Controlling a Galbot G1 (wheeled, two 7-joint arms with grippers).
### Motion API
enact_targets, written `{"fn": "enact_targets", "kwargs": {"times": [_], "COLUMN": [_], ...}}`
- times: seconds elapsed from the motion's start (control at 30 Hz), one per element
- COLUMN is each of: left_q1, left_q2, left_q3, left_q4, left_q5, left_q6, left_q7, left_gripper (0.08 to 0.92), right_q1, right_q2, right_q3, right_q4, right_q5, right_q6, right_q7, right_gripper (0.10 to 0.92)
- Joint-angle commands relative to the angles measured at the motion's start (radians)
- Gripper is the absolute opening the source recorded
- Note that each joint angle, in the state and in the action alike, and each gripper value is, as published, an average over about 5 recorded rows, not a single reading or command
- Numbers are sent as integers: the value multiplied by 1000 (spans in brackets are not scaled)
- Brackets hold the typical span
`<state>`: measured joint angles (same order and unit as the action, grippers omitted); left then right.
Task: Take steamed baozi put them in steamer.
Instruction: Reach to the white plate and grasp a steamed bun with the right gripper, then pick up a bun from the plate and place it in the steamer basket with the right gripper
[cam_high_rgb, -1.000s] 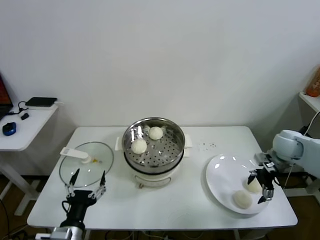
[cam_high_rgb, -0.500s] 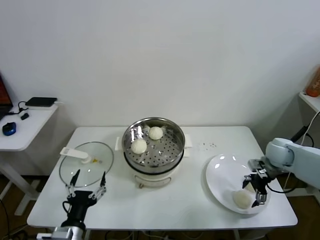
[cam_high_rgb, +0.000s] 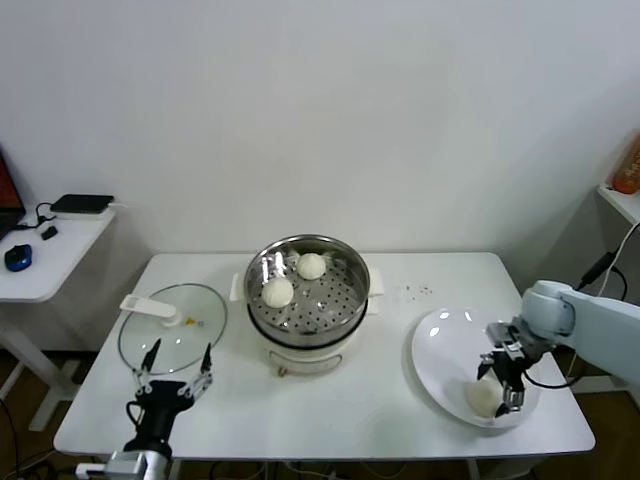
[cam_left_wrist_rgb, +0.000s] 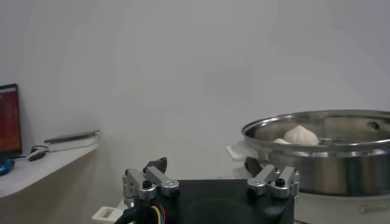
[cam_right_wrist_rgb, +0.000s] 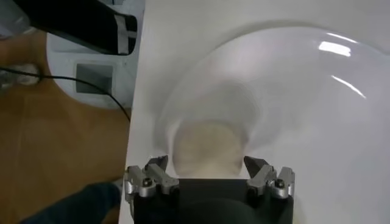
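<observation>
The steel steamer (cam_high_rgb: 340, 300) stands mid-table on its white base and holds two white steamed baozi (cam_high_rgb: 277, 292) (cam_high_rgb: 312, 266); its rim (cam_left_wrist_rgb: 317, 131) also shows in the left wrist view. On the white plate (cam_high_rgb: 445, 350) a baozi (cam_high_rgb: 482, 399) lies at the near side. My right gripper (cam_high_rgb: 503, 382) (cam_right_wrist_rgb: 207, 164) is low over the plate, open, with a baozi (cam_right_wrist_rgb: 207, 146) between its spread fingers, apart from both. My left gripper (cam_high_rgb: 175, 372) (cam_left_wrist_rgb: 207, 165) waits open near the table's front left.
A glass lid (cam_high_rgb: 172, 325) with a white handle lies flat left of the steamer. A small white side table (cam_high_rgb: 45, 260) with a mouse and cables stands further left. The table's right edge runs close beside the plate (cam_right_wrist_rgb: 292, 91).
My right gripper has come down and in toward the plate's near side, still open, and now straddles a baozi. The left arm has not moved.
</observation>
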<state>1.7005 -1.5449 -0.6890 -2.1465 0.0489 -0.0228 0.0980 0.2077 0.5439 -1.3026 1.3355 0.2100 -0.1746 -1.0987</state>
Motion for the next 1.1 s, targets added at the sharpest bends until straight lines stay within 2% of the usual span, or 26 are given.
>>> {"fn": "enact_targets", "kwargs": {"times": [0.03,0.17,0.4,0.53,0.83,1.1], "left_q1": [3,4,3,3,6,5], "left_q2": [1,1,0,0,1,2], "left_q3": [-1,-4,-2,-3,-3,-6], "left_q4": [1,1,1,2,0,-4], "left_q5": [-1,-3,-4,-4,-3,-4], "left_q6": [-1,-2,-1,-1,-1,2], "left_q7": [0,0,0,0,0,0], "left_gripper": [823,823,823,823,823,823], "right_q1": [-11,-10,-6,-7,90,409], "right_q2": [13,15,5,-2,-4,17], "right_q3": [8,7,7,10,-23,-186], "right_q4": [-9,-7,-4,0,18,118], "right_q5": [-2,-1,-3,-3,27,109], "right_q6": [-1,-4,-6,-6,8,95], "right_q7": [3,-3,-15,-17,-20,-40], "right_gripper": [823,819,715,684,670,672]}}
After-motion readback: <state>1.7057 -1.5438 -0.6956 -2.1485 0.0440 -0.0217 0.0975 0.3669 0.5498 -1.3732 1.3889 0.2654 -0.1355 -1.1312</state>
